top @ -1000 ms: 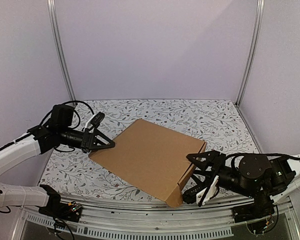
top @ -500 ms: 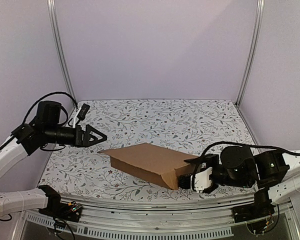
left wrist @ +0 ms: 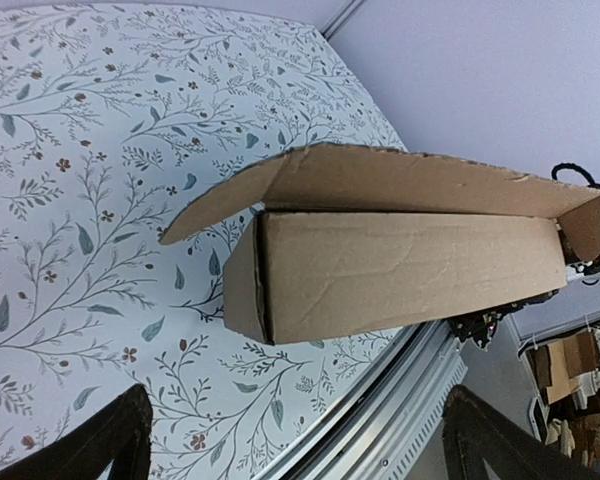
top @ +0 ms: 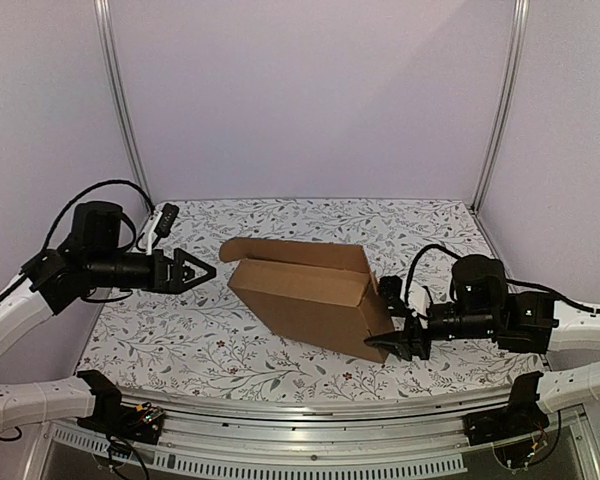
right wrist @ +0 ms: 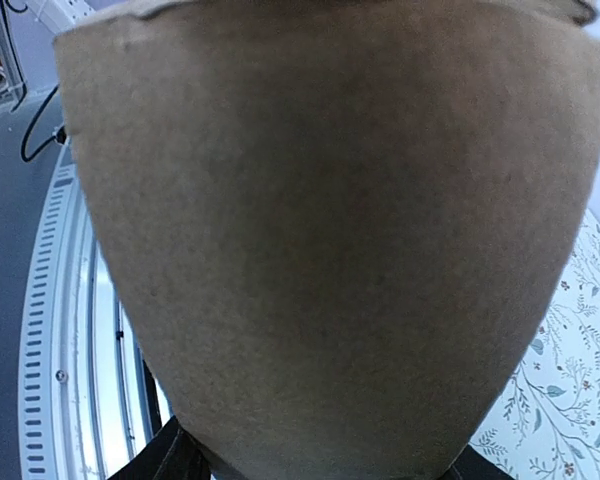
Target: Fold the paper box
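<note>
The paper box is plain brown cardboard. It stands tipped up on a long edge in the middle of the table, and its lid flap hangs open along the top. My right gripper is clamped across the box's right end, whose face fills the right wrist view between the two fingers. My left gripper hovers wide open to the left of the box and does not touch it. The left wrist view looks along the box with nothing between the jaws.
The floral tablecloth covers the table. A metal rail runs along the near edge. Upright frame posts and purple walls close in the back and sides. Off the table lie some cardboard pieces.
The box has gone from lying flat to standing on its edge, turned up by my right gripper, and its lid has swung open. My left gripper has drawn back to the left, off the box.
</note>
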{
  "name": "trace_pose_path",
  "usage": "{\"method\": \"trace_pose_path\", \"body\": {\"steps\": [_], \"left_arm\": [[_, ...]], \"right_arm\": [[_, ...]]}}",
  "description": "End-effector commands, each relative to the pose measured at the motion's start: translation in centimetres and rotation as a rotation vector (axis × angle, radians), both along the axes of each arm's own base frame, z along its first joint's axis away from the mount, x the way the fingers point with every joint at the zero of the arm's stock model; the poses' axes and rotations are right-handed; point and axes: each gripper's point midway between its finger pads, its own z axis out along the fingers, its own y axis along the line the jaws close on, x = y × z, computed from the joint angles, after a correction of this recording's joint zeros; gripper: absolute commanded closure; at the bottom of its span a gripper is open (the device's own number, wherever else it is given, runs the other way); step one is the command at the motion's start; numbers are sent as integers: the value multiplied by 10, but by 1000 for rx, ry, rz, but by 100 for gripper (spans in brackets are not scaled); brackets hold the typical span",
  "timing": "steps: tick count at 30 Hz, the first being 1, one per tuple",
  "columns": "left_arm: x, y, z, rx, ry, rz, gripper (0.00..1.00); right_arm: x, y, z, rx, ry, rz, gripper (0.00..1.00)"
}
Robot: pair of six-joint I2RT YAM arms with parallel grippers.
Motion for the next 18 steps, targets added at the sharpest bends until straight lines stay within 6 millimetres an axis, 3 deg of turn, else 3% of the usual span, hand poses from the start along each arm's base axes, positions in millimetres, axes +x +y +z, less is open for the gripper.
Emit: {"method": "trace_pose_path", "body": {"steps": [1, 8, 18], "left_arm": [[17, 0, 5, 50, -73, 62, 1], [42, -12, 2, 75, -72, 73, 0], [51, -27, -6, 92, -76, 40, 5]], "right_arm": [[-9, 13, 31, 254, 133, 64, 65], [-12, 11, 17, 308, 234, 73, 65], [-14, 9, 1, 320, 277, 92, 65]]}}
